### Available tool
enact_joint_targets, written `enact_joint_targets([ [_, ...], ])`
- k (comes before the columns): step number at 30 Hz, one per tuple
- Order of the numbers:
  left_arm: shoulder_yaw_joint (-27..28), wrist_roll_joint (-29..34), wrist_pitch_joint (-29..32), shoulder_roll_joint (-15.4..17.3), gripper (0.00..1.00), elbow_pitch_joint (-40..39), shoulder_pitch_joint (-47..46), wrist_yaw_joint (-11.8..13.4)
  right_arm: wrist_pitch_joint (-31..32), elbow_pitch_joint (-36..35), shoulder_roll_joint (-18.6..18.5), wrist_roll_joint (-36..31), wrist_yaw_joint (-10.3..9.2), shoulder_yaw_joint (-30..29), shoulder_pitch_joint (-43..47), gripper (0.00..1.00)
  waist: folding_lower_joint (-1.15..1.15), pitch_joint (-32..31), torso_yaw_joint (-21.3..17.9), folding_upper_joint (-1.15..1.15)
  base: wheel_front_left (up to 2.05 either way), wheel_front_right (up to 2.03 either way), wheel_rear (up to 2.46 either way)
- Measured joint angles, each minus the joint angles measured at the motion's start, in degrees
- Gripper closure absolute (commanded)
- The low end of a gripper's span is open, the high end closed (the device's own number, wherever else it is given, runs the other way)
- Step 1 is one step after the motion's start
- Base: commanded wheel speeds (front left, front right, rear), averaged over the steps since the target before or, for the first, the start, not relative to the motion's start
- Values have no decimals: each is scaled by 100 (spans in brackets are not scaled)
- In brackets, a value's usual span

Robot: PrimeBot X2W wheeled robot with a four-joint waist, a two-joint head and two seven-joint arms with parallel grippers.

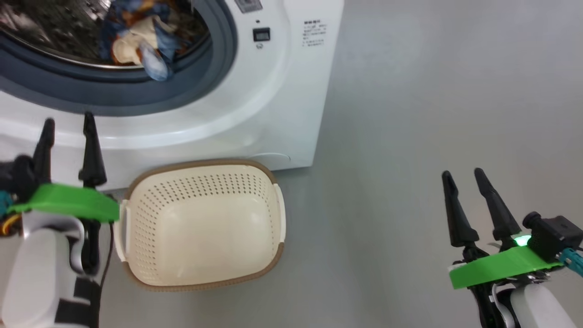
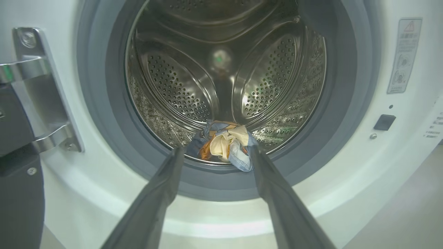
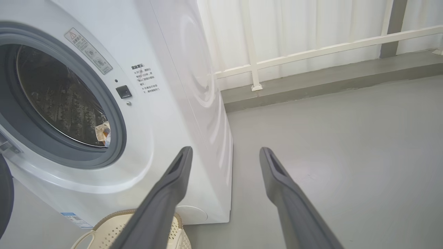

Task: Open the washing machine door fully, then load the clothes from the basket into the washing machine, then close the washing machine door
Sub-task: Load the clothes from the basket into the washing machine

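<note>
Left pincer (image 1: 68, 118) and right pincer (image 1: 462, 173) gape empty, basket (image 1: 205, 163) beside washing machine (image 1: 282, 114), clothes (image 1: 141, 41) at drum (image 1: 45, 27) lip, floor (image 1: 410, 114) open rightward.

Two pale glossy arms (image 1: 34, 273), dark tapered fingers (image 1: 91, 150).
Behind the left gripper (image 1: 68, 120) and right gripper (image 1: 462, 174) sit bright green plastic brackets (image 1: 68, 202); a small green lamp (image 1: 523, 240) glows near a teal connector (image 1: 573, 262).

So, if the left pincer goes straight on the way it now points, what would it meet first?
Most likely the clothes low in the drum: the left pincer aims at them, though depth is unclear.
</note>
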Motion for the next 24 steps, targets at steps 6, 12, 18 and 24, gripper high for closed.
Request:
enact_joint_targets([
  [6, 187, 357, 0, -167, 0, -555, 844, -1, 0, -12, -48, 0, 0, -163, 300, 0, 0, -365, 273, 0, 0, 0, 0],
  [12, 219, 457, 0, -199, 0, -883, 1386, -9, 0, -23, -112, 0, 0, -250, 506, 0, 0, -602, 487, 0, 0, 0, 0],
  [18, 253, 458, 0, -236, 0, -1278, 2027, -9, 0, -11, -160, 0, 0, -267, 637, 0, 0, -841, 596, 0, 0, 0, 0],
  [24, 378, 445, 0, -314, 0, -1642, 2566, -9, 0, -25, -177, 0, 0, -277, 766, 0, 0, -974, 680, 0, 0, 0, 0],
])
